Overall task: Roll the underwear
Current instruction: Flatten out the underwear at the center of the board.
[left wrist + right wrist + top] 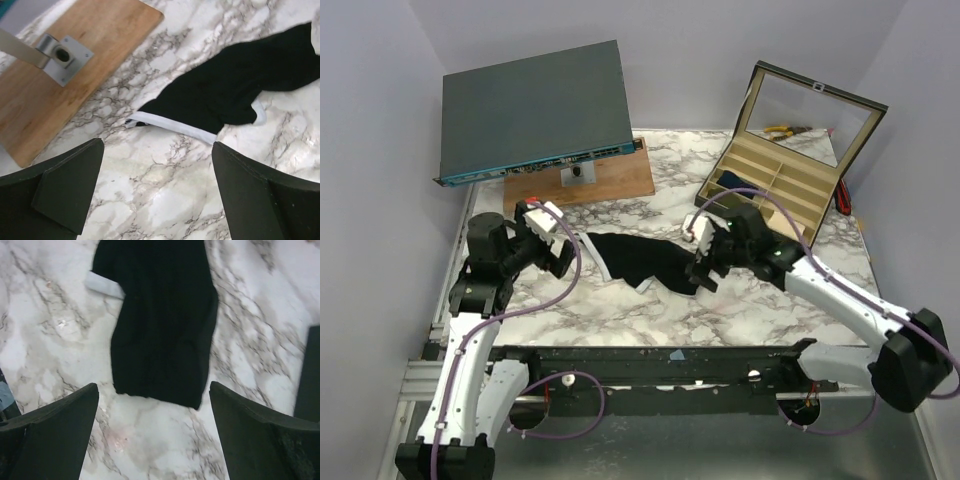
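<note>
Roll not started: underwear (640,258) lies spread, unrolled, mid-counter (620,312).
Left hand (157,147) wide open, empty, near the white-trimmed end. Right hand (153,386) wide open, empty, over the opposite end. Whole roll still to do.

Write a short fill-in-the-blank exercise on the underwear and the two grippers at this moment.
1. The underwear lies on the ____ table, between the two grippers.
2. The left gripper and the right gripper are both ____, and neither holds anything.
3. The trim along the underwear's edge is ____.
4. The underwear lies spread out, not yet ____.

Missing words: marble; open; white; rolled.
</note>
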Robot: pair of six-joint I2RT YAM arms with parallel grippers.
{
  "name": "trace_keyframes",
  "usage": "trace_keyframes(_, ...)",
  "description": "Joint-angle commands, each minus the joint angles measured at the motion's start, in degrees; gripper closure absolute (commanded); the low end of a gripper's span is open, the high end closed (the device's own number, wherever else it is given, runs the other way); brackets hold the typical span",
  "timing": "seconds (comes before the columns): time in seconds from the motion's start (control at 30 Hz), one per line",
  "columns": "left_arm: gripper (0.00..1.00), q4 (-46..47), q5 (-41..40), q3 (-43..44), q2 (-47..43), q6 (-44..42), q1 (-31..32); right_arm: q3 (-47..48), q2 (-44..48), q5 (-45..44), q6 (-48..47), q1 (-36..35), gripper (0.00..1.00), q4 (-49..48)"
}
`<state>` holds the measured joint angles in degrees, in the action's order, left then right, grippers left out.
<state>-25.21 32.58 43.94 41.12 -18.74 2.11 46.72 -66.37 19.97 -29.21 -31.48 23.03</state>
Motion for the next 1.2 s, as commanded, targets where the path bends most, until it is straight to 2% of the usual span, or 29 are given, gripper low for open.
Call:
trace_keyframes(0.0,0.01,-4.1,-5.0,-2.9,-0.5,-7.6,5.5,1.0,-6.7,-4.9,-3.3,-7.7,0.08,-4.0)
trace_keyframes(0.17,0.01,-1.5,-10.6,-5.6,-0.2,-8.4,10.7,-0.4,-13.0,-6.6,-4.3,-11.1,0.12,-5.8)
trace_keyframes(0.27,0.01,-0.1,-11.7,-6.0,1.4,-8.1,12.8,-1.6,-15.4,-8.6,-4.3,-12.4,0.13,-8.4)
trace_keyframes(0.33,0.01,0.5,-12.1,-5.7,2.9,-7.7,13.9,-1.6,-17.9,-11.2,-3.0,-12.7,0.17,-10.5)
trace_keyframes(0.43,0.01,1.2,-12.6,-5.2,4.5,-7.5,15.0,0.0,-21.9,-14.5,-1.8,-12.7,0.31,-10.6)
trace_keyframes(0.53,0.01,1.6,-12.8,-5.1,5.3,-7.6,15.5,1.6,-23.2,-13.7,-0.9,-12.7,0.44,-8.0)
trace_keyframes(0.77,0.01,1.5,-13.2,-5.3,5.4,-9.1,16.0,11.1,-19.1,-11.1,4.1,-12.3,0.97,4.8)
trace_keyframes(0.97,0.01,1.7,-14.6,-5.4,5.9,-10.8,17.3,26.9,-16.6,-1.6,11.4,-4.6,0.99,17.9)
trace_keyframes(1.13,0.01,2.5,-16.0,-5.2,8.0,-11.3,19.6,33.8,-21.6,-3.5,15.2,8.0,0.99,22.5)
trace_keyframes(1.17,0.01,2.5,-16.2,-5.0,8.6,-11.3,20.2,33.6,-22.7,-3.3,15.5,10.8,0.94,22.5)
